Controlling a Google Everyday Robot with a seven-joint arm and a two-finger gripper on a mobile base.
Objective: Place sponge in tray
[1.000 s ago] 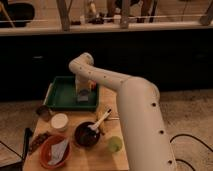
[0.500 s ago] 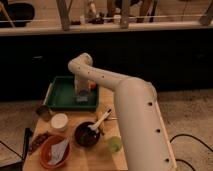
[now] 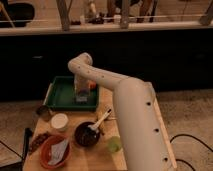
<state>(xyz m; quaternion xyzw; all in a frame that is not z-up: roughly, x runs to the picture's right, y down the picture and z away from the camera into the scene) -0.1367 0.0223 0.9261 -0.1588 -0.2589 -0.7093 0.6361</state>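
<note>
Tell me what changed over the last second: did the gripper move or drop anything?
No clear move. The gripper stays low over the right half of the green tray, arm bent as before. The dark bowl, white cup and red bowl on the table sit where they were. But the gripper is now opening to let the sponge go.

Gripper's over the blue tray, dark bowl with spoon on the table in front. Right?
No: the tray is green, not blue, per the camera view. The gripper is over it, and the dark bowl with the spoon sits on the table in front.
</note>
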